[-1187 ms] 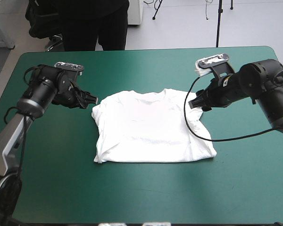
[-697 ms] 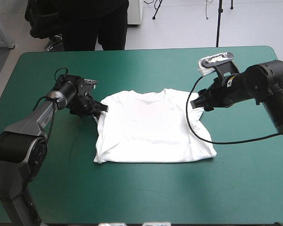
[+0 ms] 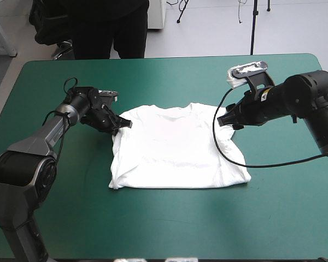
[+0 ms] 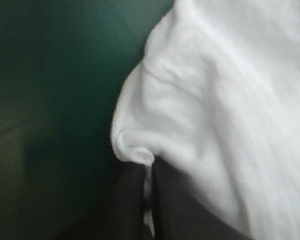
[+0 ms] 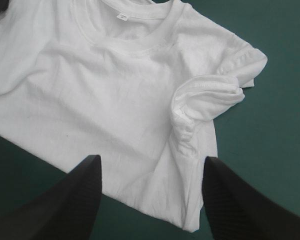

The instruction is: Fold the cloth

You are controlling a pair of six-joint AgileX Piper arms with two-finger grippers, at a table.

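The T-shirt (image 3: 175,147) lies spread flat mid-table on the teal-green cover (image 3: 153,224), collar (image 5: 140,30) toward the far edge, hem toward the robot. The left gripper (image 3: 123,124) is at the shirt's far left corner; in its wrist view the black fingers (image 4: 130,200) are pressed almost together with a ridge of white cloth pinched between them. The right gripper (image 3: 223,121) hangs over the far right corner with its fingers spread wide, holding nothing; the right sleeve (image 5: 210,92) lies rolled back onto the body just ahead of it. Progress looks early: the shirt is laid out and one corner is gripped, but the right corner is not yet taken and no fold of the body shows, so nearly all the folding remains
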